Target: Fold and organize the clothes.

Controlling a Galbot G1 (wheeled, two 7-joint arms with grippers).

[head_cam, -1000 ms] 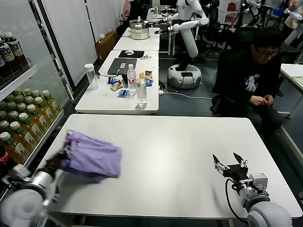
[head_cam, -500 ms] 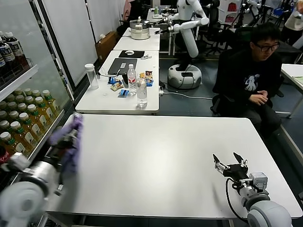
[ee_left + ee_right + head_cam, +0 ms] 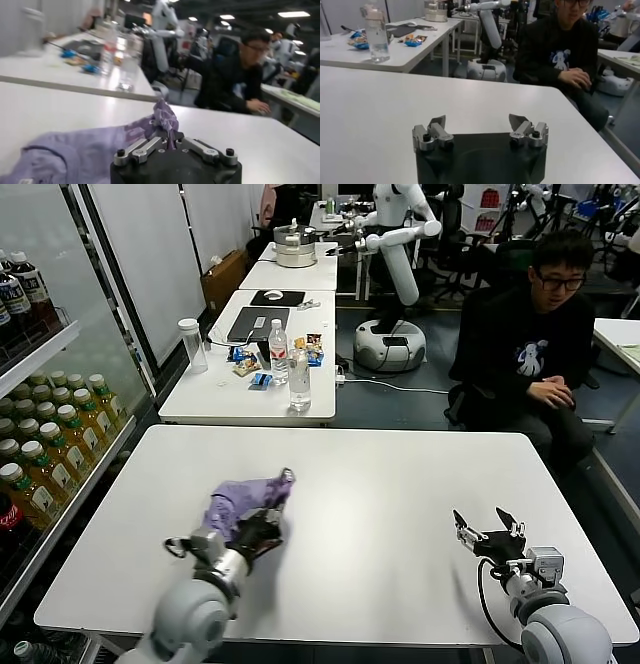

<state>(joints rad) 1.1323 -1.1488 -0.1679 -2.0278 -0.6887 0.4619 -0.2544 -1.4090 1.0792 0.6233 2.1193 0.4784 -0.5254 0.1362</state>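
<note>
The clothes, one lavender T-shirt (image 3: 238,500), lie bunched in a small heap on the white table (image 3: 380,484), left of its middle. My left gripper (image 3: 268,514) is shut on a fold of the shirt (image 3: 100,150), with a tuft of cloth (image 3: 165,117) sticking up past its jaws. My right gripper (image 3: 490,529) rests low near the table's front right, open and empty; its two fingertips (image 3: 437,123) stand wide apart over bare tabletop.
A second table (image 3: 240,384) behind carries water bottles (image 3: 298,379), a laptop and snack packs. Shelves of bottled drinks (image 3: 50,444) line the left side. A seated man in black (image 3: 535,334) is beyond the far right corner.
My left arm has swung the shirt from the table's left edge inward to the right, and the cloth now lies bunched left of the middle. The right arm has not moved.
</note>
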